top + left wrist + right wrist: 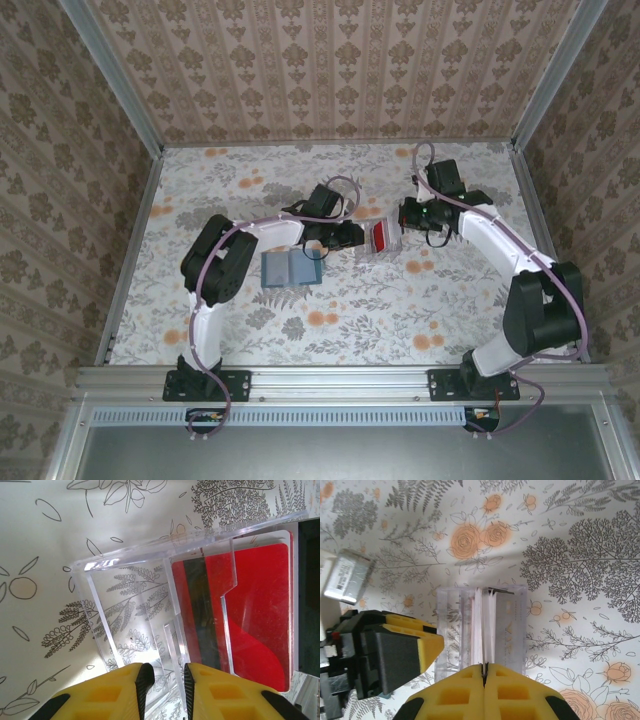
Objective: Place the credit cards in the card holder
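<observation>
Right pincer [484, 672]: pads pressed together on the top edge of the credit cards [482, 620], which stand edge-on in the clear tray [512, 625]. Can't tell which card it nips. Left pincer [169, 680]: narrow gap, part open beside a clear inner wall of the tray (through the plastic the contact is hard to confirm). Red card [260, 605] with a dark stripe sits in the tray; pale cards behind it barely show. Card holder [290, 268] lies open on the tabletop [350, 320], left of the tray and apart from it, pockets too small to make out.
</observation>
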`<state>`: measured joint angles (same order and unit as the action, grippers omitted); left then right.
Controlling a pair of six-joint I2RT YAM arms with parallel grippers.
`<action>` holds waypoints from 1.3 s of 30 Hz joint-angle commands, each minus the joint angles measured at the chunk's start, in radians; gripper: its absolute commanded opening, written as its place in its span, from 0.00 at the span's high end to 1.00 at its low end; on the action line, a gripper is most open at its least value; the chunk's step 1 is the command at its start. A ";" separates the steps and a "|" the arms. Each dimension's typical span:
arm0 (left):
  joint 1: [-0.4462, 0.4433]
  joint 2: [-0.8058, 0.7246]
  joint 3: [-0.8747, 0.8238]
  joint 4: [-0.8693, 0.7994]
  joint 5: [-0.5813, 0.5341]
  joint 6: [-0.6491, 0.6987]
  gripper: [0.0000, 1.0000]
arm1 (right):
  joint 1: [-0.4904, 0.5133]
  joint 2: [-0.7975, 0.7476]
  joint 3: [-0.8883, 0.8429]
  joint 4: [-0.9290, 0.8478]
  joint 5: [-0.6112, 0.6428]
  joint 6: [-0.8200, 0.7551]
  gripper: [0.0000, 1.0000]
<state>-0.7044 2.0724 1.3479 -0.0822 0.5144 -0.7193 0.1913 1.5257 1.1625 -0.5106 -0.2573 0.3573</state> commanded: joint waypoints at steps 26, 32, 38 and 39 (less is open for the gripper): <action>0.117 -0.369 -0.177 -0.138 -0.095 0.087 0.71 | 0.038 -0.249 -0.039 0.019 -0.220 0.096 0.98; 0.200 -0.510 -0.363 -0.146 -0.136 0.093 0.71 | 0.217 -0.149 -0.033 0.101 -0.293 0.146 0.97; 0.286 -0.621 -0.525 -0.201 -0.191 0.102 0.71 | 0.371 0.003 -0.048 0.242 -0.289 0.221 0.97; 0.306 -0.640 -0.553 -0.200 -0.197 0.097 0.71 | 0.391 0.022 -0.047 0.258 -0.287 0.230 0.97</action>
<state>-0.4465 1.4830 0.8516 -0.2375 0.3611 -0.6395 0.5446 1.5036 1.1244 -0.3386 -0.5144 0.5327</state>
